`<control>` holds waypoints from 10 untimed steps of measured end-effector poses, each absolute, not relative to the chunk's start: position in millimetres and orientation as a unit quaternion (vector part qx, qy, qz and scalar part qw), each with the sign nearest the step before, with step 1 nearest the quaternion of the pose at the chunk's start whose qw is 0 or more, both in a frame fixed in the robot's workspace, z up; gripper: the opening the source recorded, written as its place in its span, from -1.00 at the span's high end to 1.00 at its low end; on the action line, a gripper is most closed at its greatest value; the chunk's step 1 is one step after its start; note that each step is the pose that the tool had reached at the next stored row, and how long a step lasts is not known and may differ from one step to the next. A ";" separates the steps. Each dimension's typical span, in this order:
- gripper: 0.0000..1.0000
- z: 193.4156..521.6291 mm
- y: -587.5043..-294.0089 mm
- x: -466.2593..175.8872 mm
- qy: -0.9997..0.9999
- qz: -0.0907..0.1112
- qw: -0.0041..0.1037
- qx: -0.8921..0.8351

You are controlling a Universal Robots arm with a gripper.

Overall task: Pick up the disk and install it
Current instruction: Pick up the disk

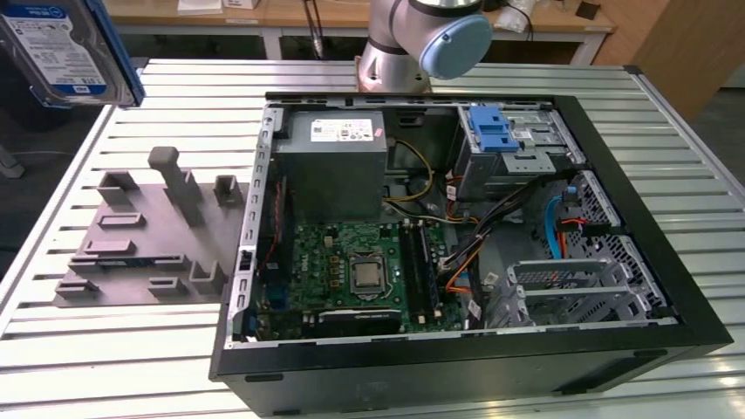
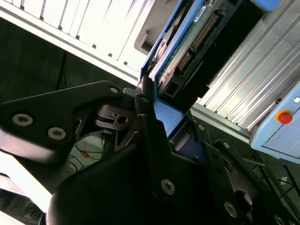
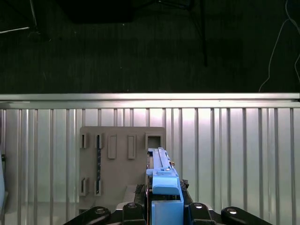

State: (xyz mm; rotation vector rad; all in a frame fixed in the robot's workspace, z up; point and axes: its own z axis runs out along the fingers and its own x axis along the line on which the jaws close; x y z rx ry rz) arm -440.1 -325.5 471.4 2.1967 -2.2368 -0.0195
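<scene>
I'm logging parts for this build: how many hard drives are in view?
1. The disk is held between the jaws, high at the exterior view's upper left; another could sit hidden in the drive cage.

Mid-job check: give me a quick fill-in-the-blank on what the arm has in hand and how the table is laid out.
1. The gripper is shut on the ____.
2. The carrier rails of the disk are ____ in colour.
3. The grey fixture plate lies on the slatted table at the exterior view's ____ of the open computer case.

Missing words: disk; blue; left.
</scene>
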 end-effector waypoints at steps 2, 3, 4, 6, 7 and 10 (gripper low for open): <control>0.27 474.9 -325.5 -440.1 -0.713 -0.006 0.003 0.701; 0.27 476.7 -325.5 -440.1 -0.713 -0.006 0.003 0.701; 0.27 478.3 -325.5 -440.1 -0.713 -0.006 0.003 0.701; 0.27 481.5 -325.5 -440.1 -0.713 -0.006 0.003 0.701; 0.27 483.0 -325.5 -440.1 -0.713 -0.006 0.003 0.701; 0.27 486.4 -325.5 -440.1 -0.713 -0.006 0.003 0.701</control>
